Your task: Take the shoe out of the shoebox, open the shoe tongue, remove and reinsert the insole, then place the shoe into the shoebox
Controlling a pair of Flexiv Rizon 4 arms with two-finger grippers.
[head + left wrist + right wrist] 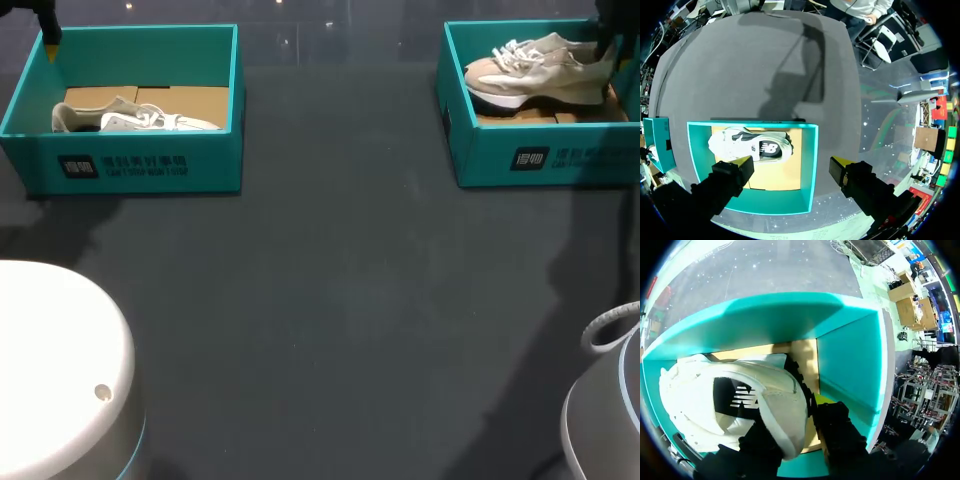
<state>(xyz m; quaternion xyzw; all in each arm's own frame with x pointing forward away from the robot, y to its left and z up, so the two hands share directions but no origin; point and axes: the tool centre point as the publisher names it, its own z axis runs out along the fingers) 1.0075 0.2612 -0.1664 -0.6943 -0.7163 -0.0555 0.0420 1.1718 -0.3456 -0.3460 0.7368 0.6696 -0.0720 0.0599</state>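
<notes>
Two teal shoeboxes stand at the table's far side. In the right shoebox (540,160) a beige shoe (535,65) is being lifted off the cardboard with its heel to the right. My right gripper (607,42) is shut on that heel: in the right wrist view the shoe (740,390) has one dark finger inside its collar and the other outside, by the box wall (850,355); gripper (795,425). The left shoebox (150,165) holds a white shoe (140,120) on its side. Above this box (810,170) and shoe (752,147), my left gripper (792,162) hangs open, by the box's far left corner (45,35).
The dark table (330,300) stretches between and in front of the boxes. A white robot base (60,370) sits at the near left and a grey one (610,410) at the near right.
</notes>
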